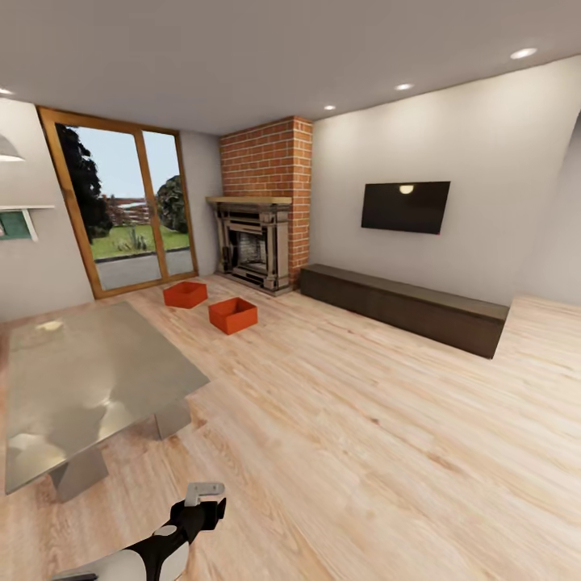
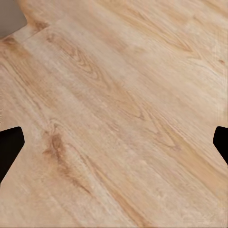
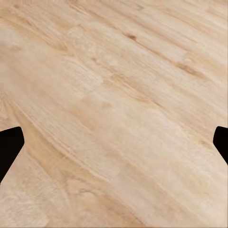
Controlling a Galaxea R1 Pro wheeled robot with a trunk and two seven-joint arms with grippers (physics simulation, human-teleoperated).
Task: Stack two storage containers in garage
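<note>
Head view: 2 storage containers sit side by side on the wood floor by the fireplace, well apart from my left gripper. Both grippers' fingers spread apart, holding nothing.

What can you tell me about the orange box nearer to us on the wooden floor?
The nearer storage container is an orange-red rectangular box with an open top and thin plain walls; it looks like plastic, and nothing is visible inside it. It sits upright and flat on the light wood plank floor, turned at a slight angle, in front of the brick fireplace. Its twin lies just beyond it toward the glass doors, with a small gap between them. Nothing else touches it.
</note>
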